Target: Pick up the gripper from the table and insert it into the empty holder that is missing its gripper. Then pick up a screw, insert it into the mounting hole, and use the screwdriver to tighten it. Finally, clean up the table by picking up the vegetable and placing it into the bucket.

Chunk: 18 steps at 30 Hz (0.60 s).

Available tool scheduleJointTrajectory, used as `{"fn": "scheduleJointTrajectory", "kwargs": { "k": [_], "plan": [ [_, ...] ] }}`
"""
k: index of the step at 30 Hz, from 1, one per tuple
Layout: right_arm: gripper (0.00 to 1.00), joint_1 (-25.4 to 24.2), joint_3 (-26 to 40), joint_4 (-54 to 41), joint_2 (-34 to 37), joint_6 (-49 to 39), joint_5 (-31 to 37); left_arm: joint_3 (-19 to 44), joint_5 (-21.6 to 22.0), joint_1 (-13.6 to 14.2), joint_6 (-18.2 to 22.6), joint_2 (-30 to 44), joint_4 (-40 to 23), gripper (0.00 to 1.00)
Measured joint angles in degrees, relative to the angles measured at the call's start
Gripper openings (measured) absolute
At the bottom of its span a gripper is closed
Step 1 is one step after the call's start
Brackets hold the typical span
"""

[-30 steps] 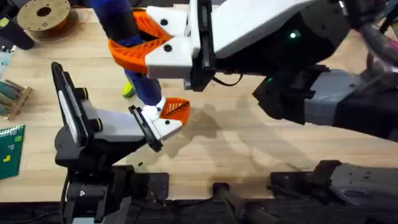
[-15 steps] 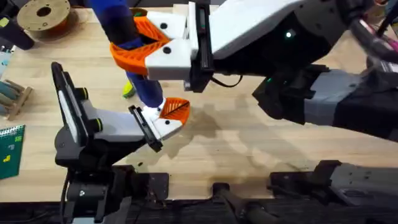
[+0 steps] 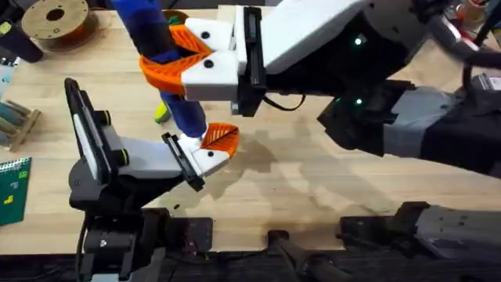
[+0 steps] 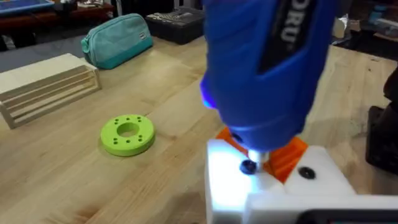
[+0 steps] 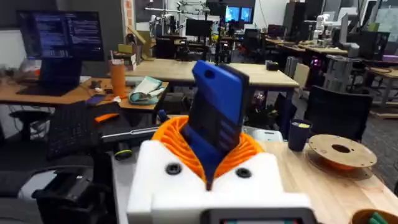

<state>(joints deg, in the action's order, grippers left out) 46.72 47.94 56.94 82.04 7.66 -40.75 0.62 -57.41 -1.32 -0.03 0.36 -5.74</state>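
Tightening the screw is the step in hand: the right tool (image 3: 168, 56) is closed on the blue screwdriver (image 3: 160, 47), its orange fingers (image 5: 180, 140) wrapped around the barrel, and the driver slants down to the left arm's jaw near the middle of the tabletop (image 3: 313, 180). In the left wrist view the tip meets a dark screw (image 4: 249, 166) seated in the white holder (image 4: 267, 186), with the orange gripper (image 4: 286, 152) just behind it. To do this well, I judge the driver should stay in line with the screw and press straight down its axis, so the bit does not cam out or skid onto the white block. The left arm should hold the block steady while the bit turns. Whether the left tool (image 3: 207, 153) is open or closed I cannot tell; it appears as a white block with two orange fingers side by side under the driver.

A small yellow-green piece, a ring-shaped disc (image 3: 161, 114), lies on the tabletop just left of the driver's lower end, partly hidden by it. The same flat green ring-shaped disc (image 4: 128, 134) lies on the tabletop to the left in the left wrist view, with a slatted wooden rack (image 4: 46, 90) and a teal pouch (image 4: 118, 38) farther off. A filament spool (image 3: 55, 17) sits at the far left corner. None of these blocks the driver, though the right arm reaches across much of the middle, so the yellow piece would be awkward to reach until that arm pulls away.
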Motion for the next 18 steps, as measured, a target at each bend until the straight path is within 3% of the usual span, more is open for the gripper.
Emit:
{"fn": "scheduleJointTrajectory", "kwargs": {
  "k": [18],
  "plan": [
    [0.007,0.11,0.02,6.22,0.22,-0.85,-0.02,0.0,0.0,0.0,0.0,0.0,0.0,0.005]
  ]
}}
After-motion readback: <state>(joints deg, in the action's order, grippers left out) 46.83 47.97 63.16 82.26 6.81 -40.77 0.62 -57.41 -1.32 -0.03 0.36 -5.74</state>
